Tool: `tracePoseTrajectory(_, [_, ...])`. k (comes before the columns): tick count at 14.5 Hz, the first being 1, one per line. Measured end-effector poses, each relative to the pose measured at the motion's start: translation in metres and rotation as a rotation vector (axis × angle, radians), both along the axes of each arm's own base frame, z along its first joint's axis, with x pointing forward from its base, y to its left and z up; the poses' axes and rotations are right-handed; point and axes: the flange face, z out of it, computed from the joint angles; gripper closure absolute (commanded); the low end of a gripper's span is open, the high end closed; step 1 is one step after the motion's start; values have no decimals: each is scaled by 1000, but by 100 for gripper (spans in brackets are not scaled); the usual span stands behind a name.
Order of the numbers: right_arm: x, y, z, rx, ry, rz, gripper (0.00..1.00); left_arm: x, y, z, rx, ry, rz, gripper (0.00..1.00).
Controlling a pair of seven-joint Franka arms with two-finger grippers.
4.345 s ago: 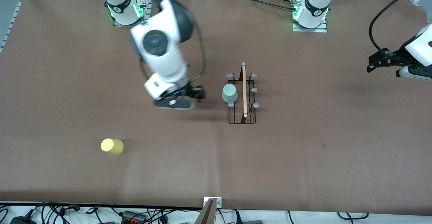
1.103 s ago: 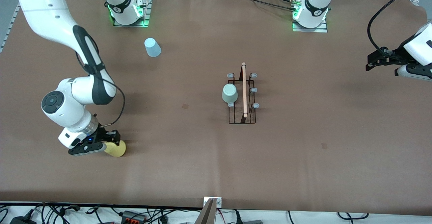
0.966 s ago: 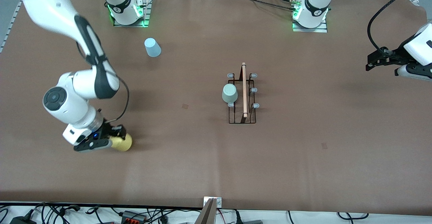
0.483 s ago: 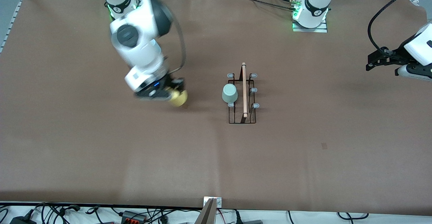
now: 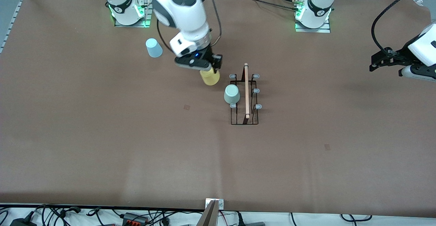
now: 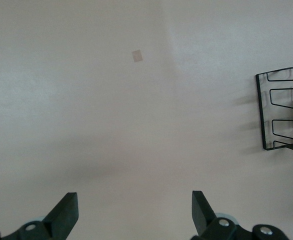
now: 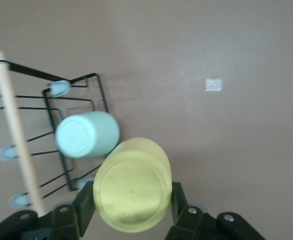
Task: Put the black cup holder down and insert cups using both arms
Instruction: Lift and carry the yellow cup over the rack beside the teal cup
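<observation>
Over the table beside the black cup holder (image 5: 244, 96), my right claw (image 5: 208, 70) grips the yellow cup (image 5: 209, 77), which could, I think, knock the green cup (image 5: 232, 93) already on its peg, while the left claw (image 5: 376, 64) waits wide open.

The right gripper (image 5: 210, 70) hides the yellow cup's (image 5: 210, 77) upper part in the front view. The picture's edge cuts off the black cup holder (image 6: 285, 116) ahead of the left gripper (image 6: 135, 215), showing 1 end only.
</observation>
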Motion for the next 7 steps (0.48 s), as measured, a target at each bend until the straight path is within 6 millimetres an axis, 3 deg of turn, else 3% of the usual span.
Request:
tracePoseTrajectory(3, [-28,30,14,27,1,-38,68,0,0,0,0,0,1,0])
tracePoseTrajectory(5, [-45,45,8,14,-2,-39,68,0,1,0,0,0,1,0])
tracePoseTrajectory(7, [-48,56,-7,-8,-10,-47,68,0,1,0,0,0,1,0])
